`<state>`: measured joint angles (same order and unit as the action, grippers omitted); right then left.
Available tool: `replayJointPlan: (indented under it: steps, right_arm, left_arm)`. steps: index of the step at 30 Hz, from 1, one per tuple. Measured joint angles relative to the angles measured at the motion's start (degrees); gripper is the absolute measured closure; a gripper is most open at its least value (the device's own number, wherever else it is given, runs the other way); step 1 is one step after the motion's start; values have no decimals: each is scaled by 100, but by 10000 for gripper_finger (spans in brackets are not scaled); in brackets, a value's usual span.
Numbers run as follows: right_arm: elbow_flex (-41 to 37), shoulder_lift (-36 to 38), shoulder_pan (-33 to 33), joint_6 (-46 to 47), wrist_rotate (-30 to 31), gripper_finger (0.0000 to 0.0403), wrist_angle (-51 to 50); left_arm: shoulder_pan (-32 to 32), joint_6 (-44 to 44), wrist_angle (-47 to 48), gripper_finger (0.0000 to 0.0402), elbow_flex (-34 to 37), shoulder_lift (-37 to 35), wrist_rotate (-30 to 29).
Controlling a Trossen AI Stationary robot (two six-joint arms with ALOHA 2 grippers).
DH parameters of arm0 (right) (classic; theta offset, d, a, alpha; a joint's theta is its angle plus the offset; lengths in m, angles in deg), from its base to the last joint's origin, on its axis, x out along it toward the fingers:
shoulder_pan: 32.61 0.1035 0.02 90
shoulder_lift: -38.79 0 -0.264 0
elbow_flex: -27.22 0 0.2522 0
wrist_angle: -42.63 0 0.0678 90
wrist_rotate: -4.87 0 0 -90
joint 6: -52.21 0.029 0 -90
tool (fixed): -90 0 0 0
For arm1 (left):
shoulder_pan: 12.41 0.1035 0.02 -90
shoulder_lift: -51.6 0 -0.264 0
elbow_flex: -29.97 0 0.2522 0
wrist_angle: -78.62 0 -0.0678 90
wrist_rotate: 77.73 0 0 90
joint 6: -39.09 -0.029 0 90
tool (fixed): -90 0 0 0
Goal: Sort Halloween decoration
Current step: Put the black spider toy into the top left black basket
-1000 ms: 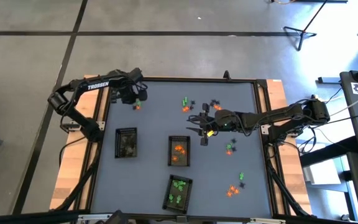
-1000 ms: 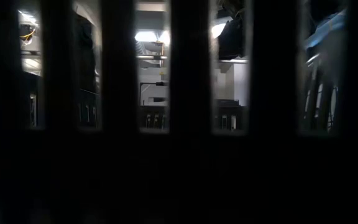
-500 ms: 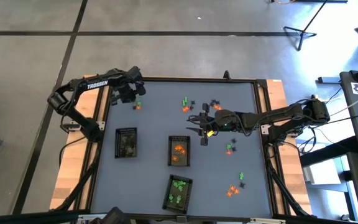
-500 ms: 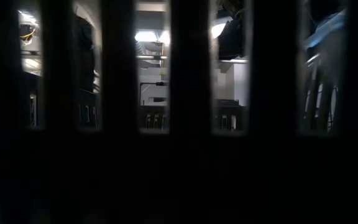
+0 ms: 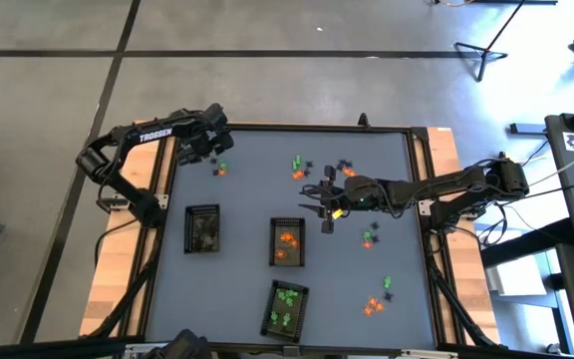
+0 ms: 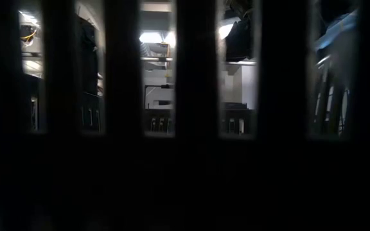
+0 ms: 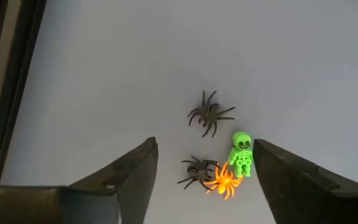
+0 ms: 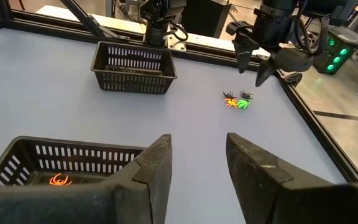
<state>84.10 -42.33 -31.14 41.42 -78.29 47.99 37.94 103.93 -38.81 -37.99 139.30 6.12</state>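
A small cluster of Halloween decoration lies on the grey table near its far left corner: two black spiders, an orange spider and a green skeleton. My left gripper points down over the cluster, open, its fingers either side of it and touching nothing. My right gripper hangs open and holds nothing at mid table, beside the tray holding orange pieces. More loose trinkets lie toward the far and right side.
A tray with black pieces stands left of centre and a tray with green pieces near the front edge. Other trinkets lie at the right and near right. Dark upright bars block the low view.
My left gripper has turned about its downward-pointing axis above the cluster near the far left corner. My right arm has kept still.
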Motion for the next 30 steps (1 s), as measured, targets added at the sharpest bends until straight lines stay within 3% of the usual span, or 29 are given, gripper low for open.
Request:
replayJointPlan:
  steps: [6, 16, 30]
  right_arm:
    - [-1, 0, 0, -2, -1, 254, 0]
    - [-1, -2, 0, 0, -1, 254, 0]
    - [1, -2, 0, -2, -1, 254, 0]
  left_arm:
    - [0, -65, -352, 143, 176, 3, -43]
    - [55, -92, -1097, 183, 603, 22, 27]
    - [114, -48, -1156, 228, 475, 946, 149]
